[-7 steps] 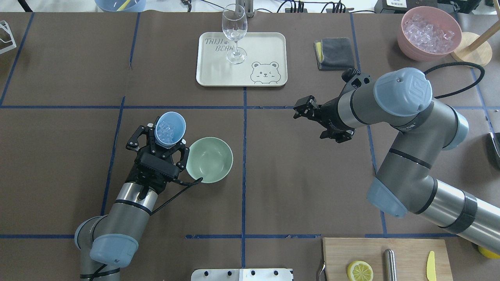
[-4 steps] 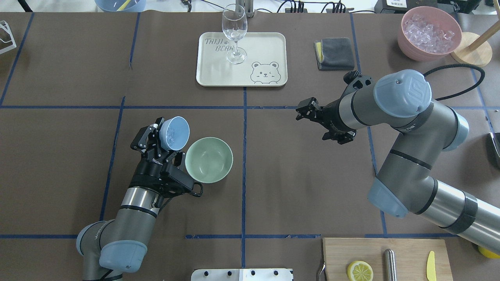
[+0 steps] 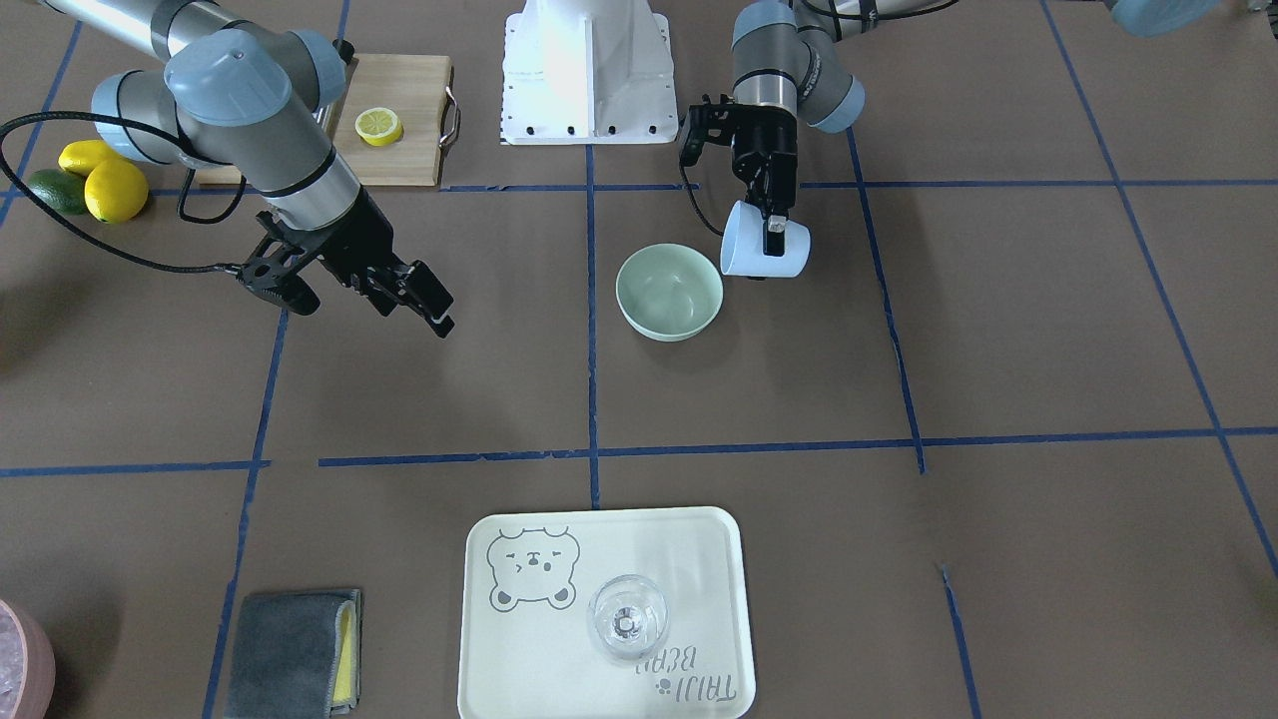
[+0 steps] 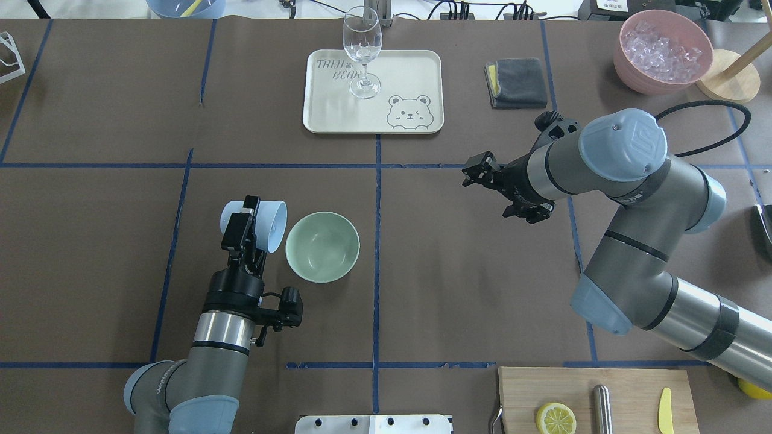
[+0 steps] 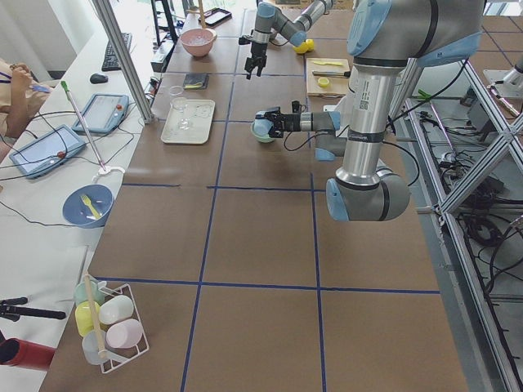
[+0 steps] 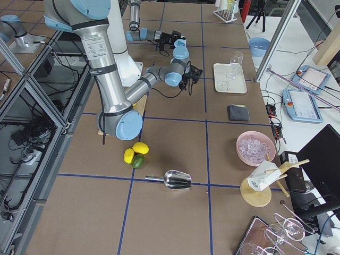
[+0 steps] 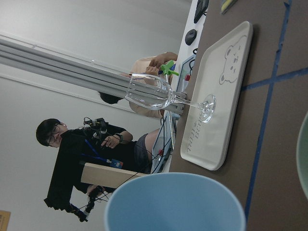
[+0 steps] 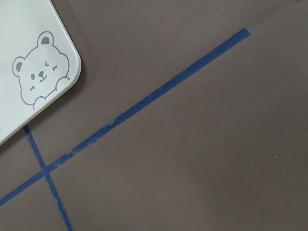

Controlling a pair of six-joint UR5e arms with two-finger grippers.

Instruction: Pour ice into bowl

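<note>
The pale mint-green bowl point(image 4: 322, 247) stands on the table left of centre and looks empty; it also shows in the front view point(image 3: 669, 292). My left gripper point(image 4: 244, 232) is shut on a light blue cup point(image 4: 265, 226). The cup lies tipped on its side just left of the bowl, mouth toward it. No ice shows in the cup or the bowl. In the left wrist view the cup's rim point(image 7: 175, 202) fills the bottom and the bowl's edge point(image 7: 304, 159) is at the right. My right gripper point(image 4: 503, 190) is open and empty, above bare table right of centre.
A cream tray point(image 4: 416, 72) with a wine glass point(image 4: 362, 51) stands at the back centre. A grey cloth point(image 4: 515, 81) and a pink container point(image 4: 627, 63) full of ice cubes are at the back right. A cutting board point(image 4: 633, 386) with a lemon slice point(image 4: 555, 418) is at the front right.
My left wrist has rolled and tipped the blue cup from mouth-up, with ice showing inside, onto its side toward the bowl. My right gripper has drifted slightly right.
</note>
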